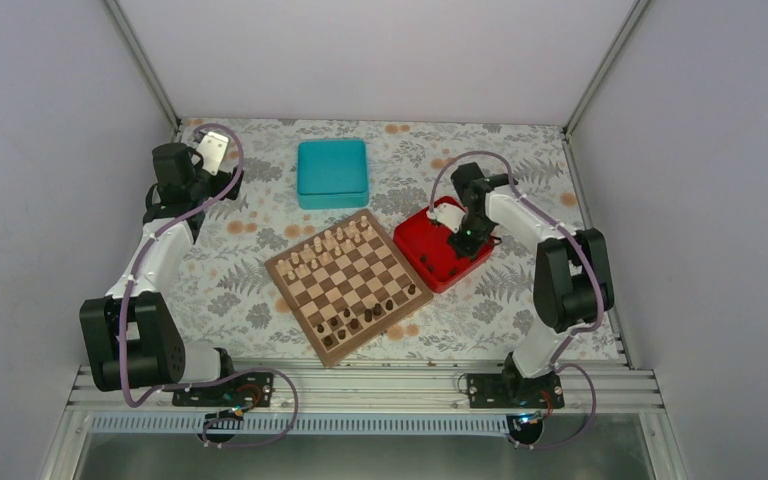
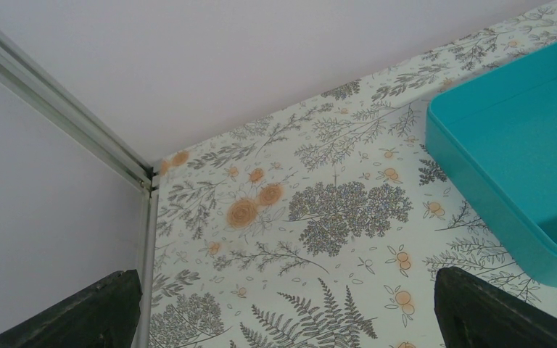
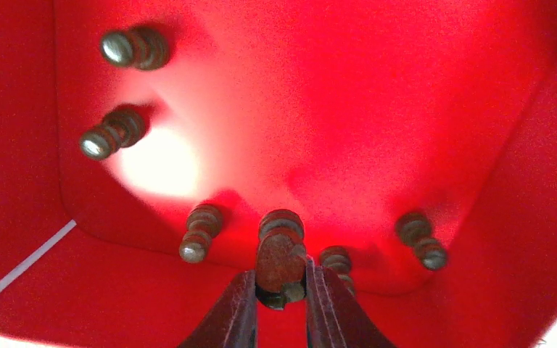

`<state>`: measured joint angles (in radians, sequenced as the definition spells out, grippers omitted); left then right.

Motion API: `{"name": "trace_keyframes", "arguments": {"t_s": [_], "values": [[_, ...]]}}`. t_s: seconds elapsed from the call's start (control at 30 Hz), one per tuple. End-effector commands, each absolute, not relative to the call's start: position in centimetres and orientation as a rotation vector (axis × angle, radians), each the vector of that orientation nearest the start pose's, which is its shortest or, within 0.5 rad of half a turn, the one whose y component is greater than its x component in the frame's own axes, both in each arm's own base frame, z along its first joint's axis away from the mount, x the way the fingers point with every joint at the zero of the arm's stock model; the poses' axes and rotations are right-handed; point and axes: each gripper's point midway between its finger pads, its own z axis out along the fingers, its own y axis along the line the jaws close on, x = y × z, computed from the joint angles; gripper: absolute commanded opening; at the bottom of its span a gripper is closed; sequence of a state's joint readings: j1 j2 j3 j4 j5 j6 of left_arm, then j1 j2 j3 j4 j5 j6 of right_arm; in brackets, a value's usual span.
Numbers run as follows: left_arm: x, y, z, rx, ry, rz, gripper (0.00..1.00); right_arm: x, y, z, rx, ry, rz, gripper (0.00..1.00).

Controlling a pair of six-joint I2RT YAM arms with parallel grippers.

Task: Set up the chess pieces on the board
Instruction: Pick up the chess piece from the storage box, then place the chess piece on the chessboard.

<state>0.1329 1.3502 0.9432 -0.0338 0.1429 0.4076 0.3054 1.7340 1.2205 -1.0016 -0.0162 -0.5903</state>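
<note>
top external: no legible text | left wrist: none | right wrist: none

I work in a robot test cell, a lab rig and not a home. Plain pale wall panels [image 1: 380, 50] close in three sides of my flower-printed table [image 1: 245, 298]. Bare aluminium frame posts [image 1: 145, 65] rise from its far corners. My black-and-white left arm [image 1: 155, 255] and right arm [image 1: 560, 280] are bolted to a slotted aluminium rail [image 1: 360, 385] along the near edge.

Left tool [image 2: 286, 304] spread wide, reached out far-left. Right tool [image 3: 281, 293] pointing down, pinching chess piece [image 3: 281, 254].
</note>
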Motion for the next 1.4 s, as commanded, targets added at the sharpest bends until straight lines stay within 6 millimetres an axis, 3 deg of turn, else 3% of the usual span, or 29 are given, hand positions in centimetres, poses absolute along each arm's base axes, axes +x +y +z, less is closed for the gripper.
{"name": "trace_keyframes", "arguments": {"t_s": [0.0,0.23,0.33,0.83,1.1,1.37], "values": [[42.9,3.0,23.7,0.369,1.938,0.196,1.00,31.5,10.2,9.6,-1.302,2.718,0.012,0.10],[42.9,3.1,23.7,0.368,1.938,0.195,1.00,32.0,11.0,11.5,-1.333,2.682,0.010,0.10],[43.0,3.1,23.7,0.369,1.938,0.196,1.00,31.6,12.2,11.8,-1.382,2.656,0.025,0.10],[43.0,3.3,24.1,0.360,1.935,0.206,1.00,25.0,21.0,13.5,-1.670,2.465,0.159,0.11],[42.9,3.3,24.1,0.357,1.937,0.211,1.00,21.4,23.7,11.2,-1.808,2.428,0.221,0.12],[43.0,3.4,24.0,0.356,1.939,0.212,1.00,20.1,25.0,9.0,-1.877,2.413,0.257,0.12]]}}
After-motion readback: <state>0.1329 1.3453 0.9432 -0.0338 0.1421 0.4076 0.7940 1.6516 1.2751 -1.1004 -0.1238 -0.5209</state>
